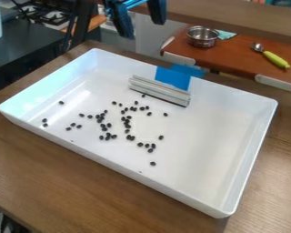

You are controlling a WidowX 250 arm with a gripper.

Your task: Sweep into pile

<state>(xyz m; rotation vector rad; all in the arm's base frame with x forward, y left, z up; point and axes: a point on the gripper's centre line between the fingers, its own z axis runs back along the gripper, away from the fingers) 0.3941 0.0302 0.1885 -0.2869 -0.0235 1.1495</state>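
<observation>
1. Table (62,182): brown wood-grain surface, carrying the tray.
2. Tray (221,207): white, rectangular, raised walls, set diagonally; it contains the sweeping tool and many dark beans.
3. Side surface (236,59): reddish-brown, beyond the tray's far wall.
4. Stove (52,17): dark, upper left, in the room behind.
5. Hand (143,27): blue, above and beyond the tray's far wall; fingers spread, nothing between them.
6. Sweeping tool (159,89): grey bar inside the tray, near the middle of the far long wall. Long axis runs roughly parallel to that wall; the dark lower edge faces the tray's middle. Blue tab (172,78) stands at its back.
7. Metal pot (202,42): on the side surface, upright; contents cannot be made out. Teal cloth (226,35) beside it.
8. Spoon (274,58): green-yellow handle, metal head, right of the pot.
9. Beans (127,126): scattered, seemingly densest left of the tray's centre, with strays towards the left.
</observation>
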